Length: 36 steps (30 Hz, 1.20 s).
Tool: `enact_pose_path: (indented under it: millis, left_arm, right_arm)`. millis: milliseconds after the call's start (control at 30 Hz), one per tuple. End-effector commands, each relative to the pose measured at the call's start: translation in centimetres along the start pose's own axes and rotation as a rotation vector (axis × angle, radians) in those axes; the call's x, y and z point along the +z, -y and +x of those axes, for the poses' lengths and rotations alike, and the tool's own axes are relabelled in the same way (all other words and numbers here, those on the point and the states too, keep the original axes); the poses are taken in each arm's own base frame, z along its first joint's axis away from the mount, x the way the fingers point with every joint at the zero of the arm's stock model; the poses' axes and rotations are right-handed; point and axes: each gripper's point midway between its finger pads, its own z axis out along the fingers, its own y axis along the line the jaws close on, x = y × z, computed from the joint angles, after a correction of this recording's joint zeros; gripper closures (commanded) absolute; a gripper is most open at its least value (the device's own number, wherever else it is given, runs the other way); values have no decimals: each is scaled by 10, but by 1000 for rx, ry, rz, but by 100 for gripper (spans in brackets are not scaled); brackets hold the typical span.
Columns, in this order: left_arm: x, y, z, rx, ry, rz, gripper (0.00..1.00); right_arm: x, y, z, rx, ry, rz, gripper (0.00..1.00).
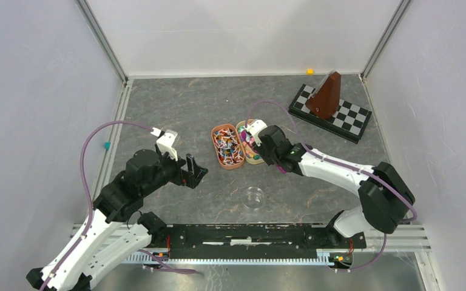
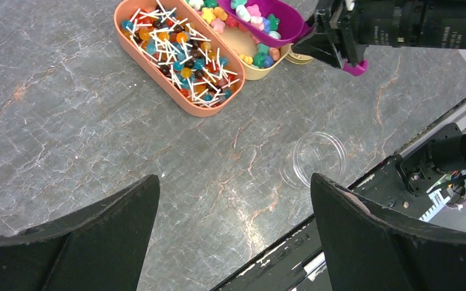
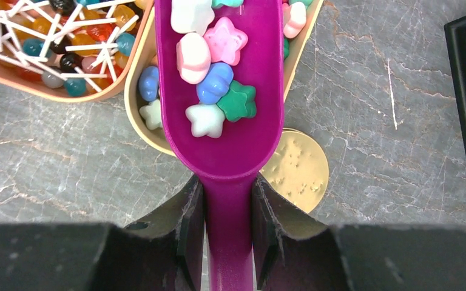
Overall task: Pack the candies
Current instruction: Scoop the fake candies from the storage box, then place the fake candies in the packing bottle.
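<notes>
Above the tabletop (image 1: 176, 109) the left claw (image 2: 233, 200) hangs wide and empty, out of the way. The right claw (image 3: 227, 212) pinches the purple scoop (image 3: 230, 145) level over the beige tray (image 3: 135, 115), presumably so its star candies (image 3: 218, 85) stay in for the clear jar (image 2: 315, 159) nearby.

The right pincer (image 3: 227, 209) clamps the handle of a purple scoop (image 3: 243, 148). Star-shaped candies (image 3: 221, 82) lie in its bowl, above a beige tray (image 3: 138, 130). A gold disc (image 3: 297, 170) lies just beside the tray on the tabletop (image 3: 67, 170).
</notes>
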Motion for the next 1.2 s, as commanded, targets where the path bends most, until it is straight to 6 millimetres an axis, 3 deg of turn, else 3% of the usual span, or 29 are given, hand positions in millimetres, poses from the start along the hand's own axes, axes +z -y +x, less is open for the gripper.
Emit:
enact_pose_path:
  millis: [0, 200, 500, 833, 1167]
  left_arm:
    - [2, 6, -5, -44, 19, 25, 0]
    - [5, 11, -11, -49, 16, 37, 0]
    - [14, 38, -18, -99, -17, 161, 0]
    - [37, 43, -1, -118, -118, 189, 0]
    - [50, 46, 18, -155, -199, 208, 0]
  right_arm:
    - [-19, 3, -24, 18, 130, -21, 100]
    - [-43, -16, -23, 4, 226, -148, 100]
    - [-83, -48, -17, -154, 338, -301, 100]
    - [-116, -80, -11, -314, 401, -392, 100]
    - [-137, -92, -12, -387, 492, -440, 100]
